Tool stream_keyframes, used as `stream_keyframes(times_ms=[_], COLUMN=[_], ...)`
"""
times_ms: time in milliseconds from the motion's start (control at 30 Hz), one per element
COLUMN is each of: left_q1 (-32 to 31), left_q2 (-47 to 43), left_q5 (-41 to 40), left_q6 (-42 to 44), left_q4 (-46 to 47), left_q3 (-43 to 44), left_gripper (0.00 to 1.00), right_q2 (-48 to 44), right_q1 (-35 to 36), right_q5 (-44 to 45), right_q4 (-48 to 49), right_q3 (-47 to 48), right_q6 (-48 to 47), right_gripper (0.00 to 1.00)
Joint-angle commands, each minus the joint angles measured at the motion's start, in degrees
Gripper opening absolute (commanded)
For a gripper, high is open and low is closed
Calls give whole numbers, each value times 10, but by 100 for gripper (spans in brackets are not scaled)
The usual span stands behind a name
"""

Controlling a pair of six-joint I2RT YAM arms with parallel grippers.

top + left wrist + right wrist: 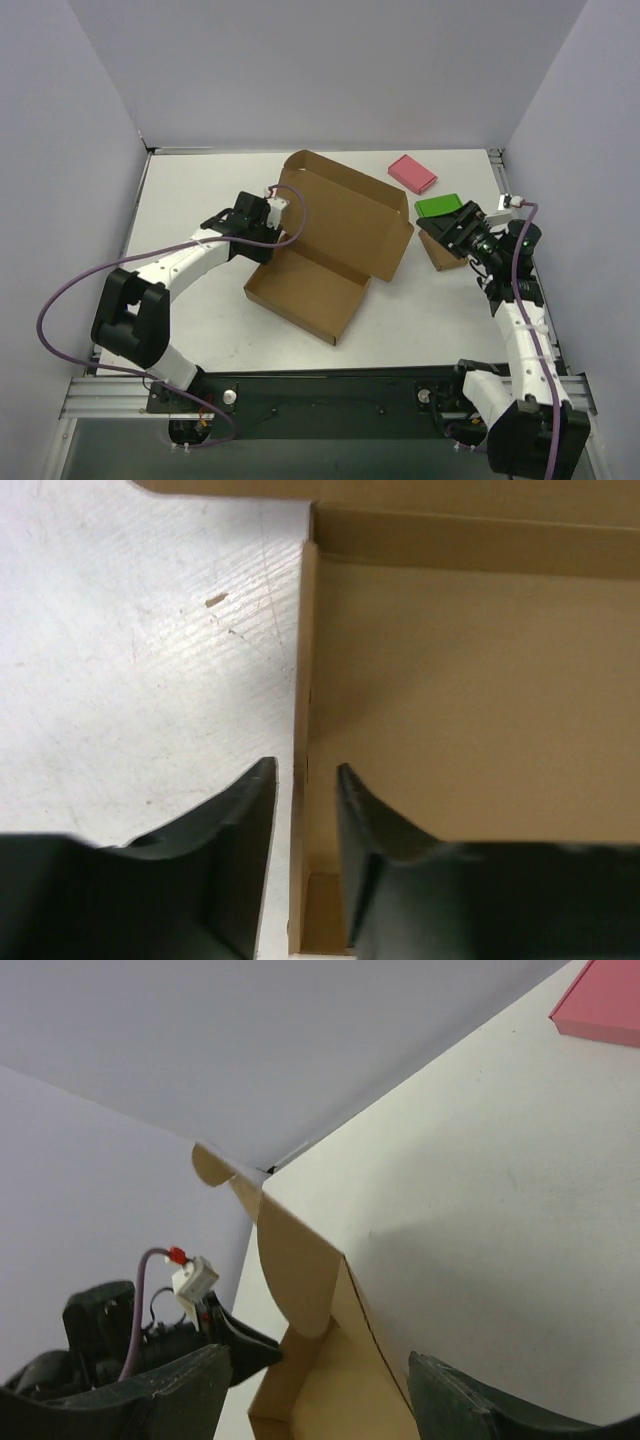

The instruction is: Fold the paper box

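Black base rail (330, 392): runs along the near edge of the tabletop (200, 190). Paper box (305, 290): brown corrugated mailer, mid-tabletop, tray formed, lid flap raised. Probably light, stiff across panels, yielding at creases; best taken by thin wall or flap edges. Left gripper (305, 770): slightly parted, straddling the box's left wall, not clamping. Right gripper (320, 1360): spread wide, empty, near the right edge beside a green block (438, 207). Pink block (412, 173): near the far edge.

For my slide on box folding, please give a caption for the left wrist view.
Left end effector, jaws open, straddles the upright side wall of the paper box.
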Motion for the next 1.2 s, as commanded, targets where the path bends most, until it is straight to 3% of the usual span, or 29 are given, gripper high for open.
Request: stream_keyframes(times_ms=[0, 100, 300, 600, 733, 1167], left_q1=[1, 5, 42, 130, 207, 212], left_q2=[-54, -85, -140, -153, -114, 70], left_q5=[38, 50, 107, 246, 338, 445], left_q6=[-11, -8, -2, -11, -58, -43], left_q4=[12, 23, 45, 128, 184, 290], left_q3=[5, -1, -9, -9, 15, 142], left_gripper=[48, 65, 76, 76, 77, 76], right_q2=[-98, -152, -153, -78, -39, 29], right_q1=[8, 50, 150, 163, 171, 184], right_q5=[17, 86, 188, 204, 200, 197], right_q4=[-119, -187, -240, -147, -101, -78], right_q3=[-9, -22, -51, -51, -41, 7], right_q6=[-103, -178, -205, -227, -238, -256], right_gripper=[72, 74, 75, 70, 65, 47])
